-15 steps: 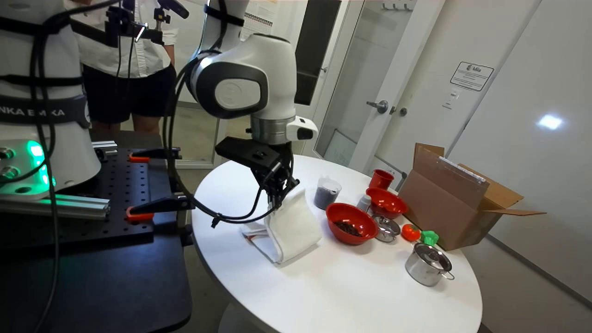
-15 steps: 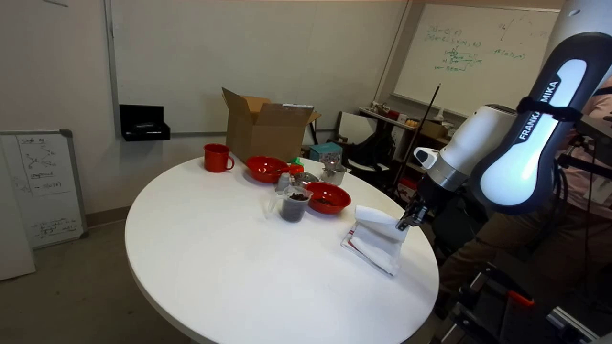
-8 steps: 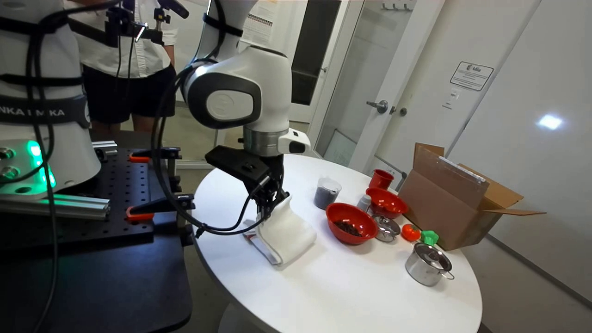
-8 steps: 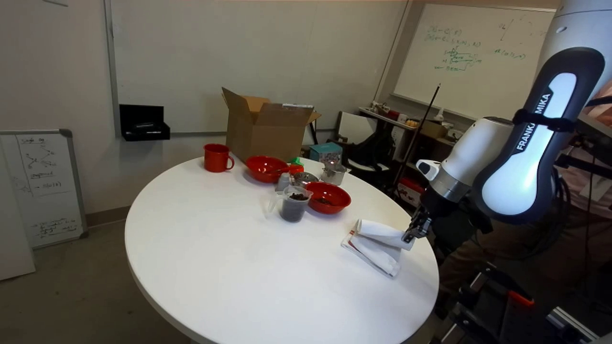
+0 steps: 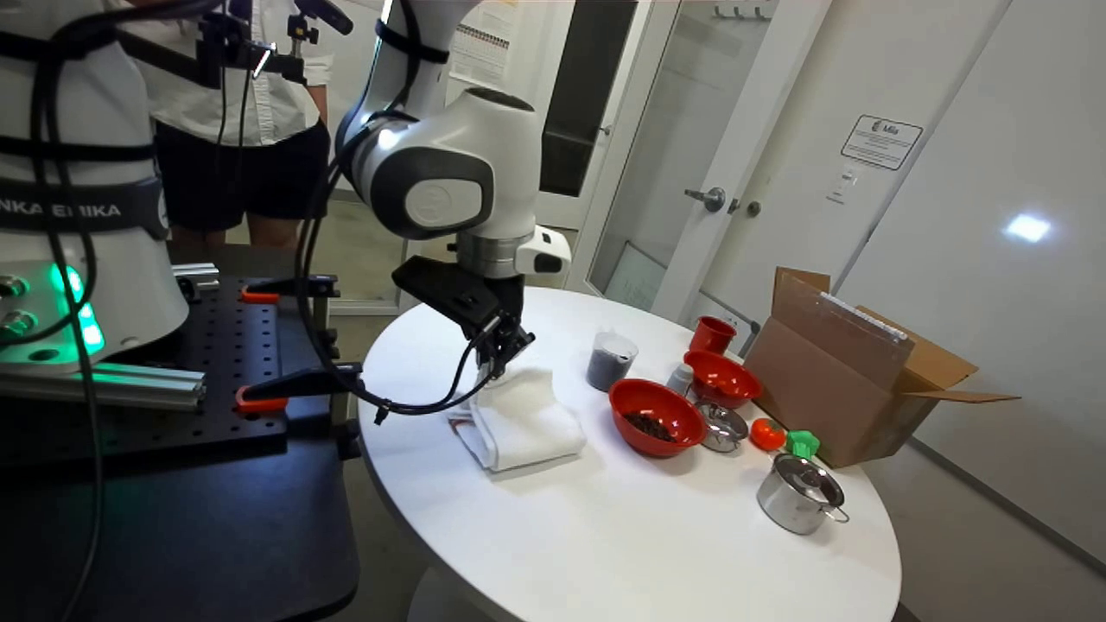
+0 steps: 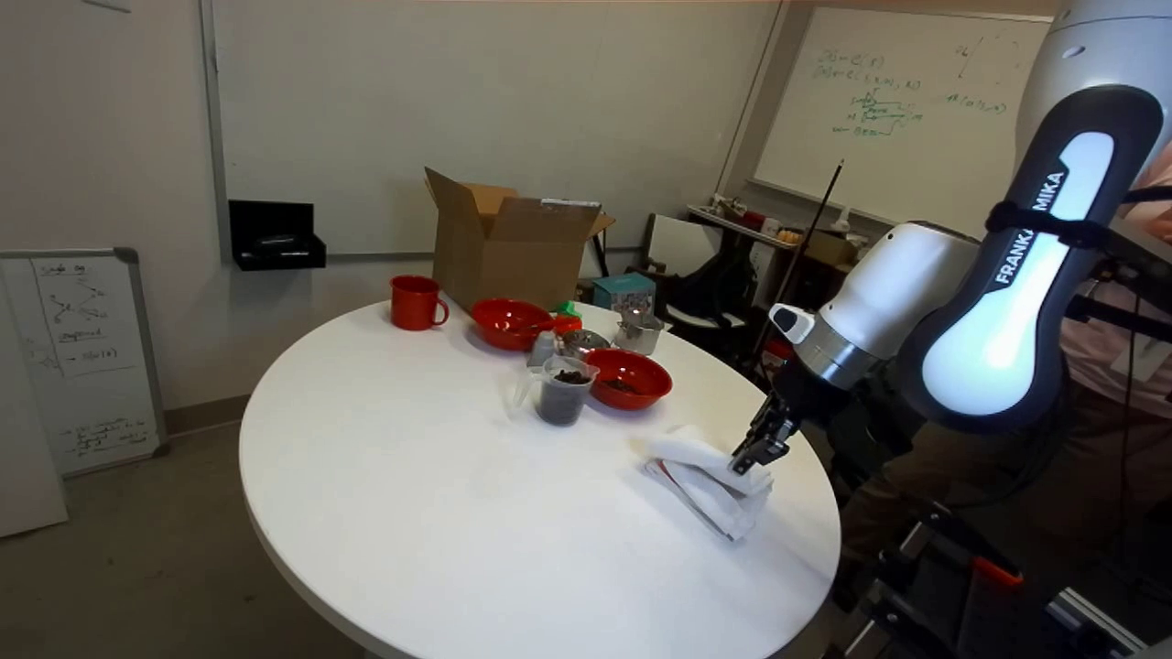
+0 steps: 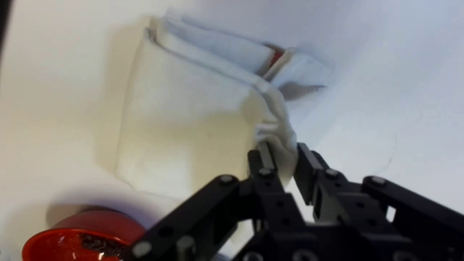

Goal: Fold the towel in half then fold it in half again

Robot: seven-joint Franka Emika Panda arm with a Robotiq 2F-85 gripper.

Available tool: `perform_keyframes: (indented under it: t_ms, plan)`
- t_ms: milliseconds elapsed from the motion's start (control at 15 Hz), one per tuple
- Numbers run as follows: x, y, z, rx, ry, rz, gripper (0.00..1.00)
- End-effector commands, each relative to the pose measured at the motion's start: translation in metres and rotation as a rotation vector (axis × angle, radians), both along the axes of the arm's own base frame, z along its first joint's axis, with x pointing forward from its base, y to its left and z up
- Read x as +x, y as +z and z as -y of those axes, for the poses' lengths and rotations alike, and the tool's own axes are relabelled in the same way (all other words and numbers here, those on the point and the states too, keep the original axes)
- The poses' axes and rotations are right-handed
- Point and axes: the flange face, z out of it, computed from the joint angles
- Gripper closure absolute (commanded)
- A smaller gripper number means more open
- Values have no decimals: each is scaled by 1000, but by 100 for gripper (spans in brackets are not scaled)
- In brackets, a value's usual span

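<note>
The white towel [image 5: 529,432] lies folded in layers on the round table, in both exterior views. Part of a red stripe [image 7: 276,58] peeks out between its layers in the wrist view. My gripper [image 7: 282,150] reaches down at one corner of the top layer, near the table side closest to the robot base. Its fingers [image 7: 265,156] stand somewhat apart, with a loose, crumpled bit of cloth between them. White table shows through the gap lower down. The fingertips are small and dark in an exterior view [image 6: 743,463], and cables cross near them elsewhere.
A red bowl [image 5: 644,439] with dark bits stands close to the towel, beside a clear cup [image 5: 610,367]. Farther off are a second red bowl [image 5: 724,373], a red mug [image 6: 415,304], a metal pot [image 5: 791,499] and a cardboard box [image 5: 834,371]. The table edge [image 5: 380,484] is near the towel.
The raised top layer has come down flatter onto the rest. My gripper first went lower, then shifted with the towel toward the table's middle; its fingers have parted slightly.
</note>
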Motion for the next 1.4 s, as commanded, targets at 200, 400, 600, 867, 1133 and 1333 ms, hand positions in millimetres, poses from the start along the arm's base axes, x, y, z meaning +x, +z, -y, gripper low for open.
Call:
perform_keyframes:
  t_ms: [200,400,600,867,1133,1333]
  plan:
    - [1,-5,1,28,6,4,25]
    - [0,-4,10,11,-28,-17,4]
    - [-2,-9,32,9,-124,-33,0]
    - [-4,-21,69,-7,-269,-84,0]
    - [3,-32,80,17,-376,-130,0]
    - [16,-43,79,52,-433,-155,0]
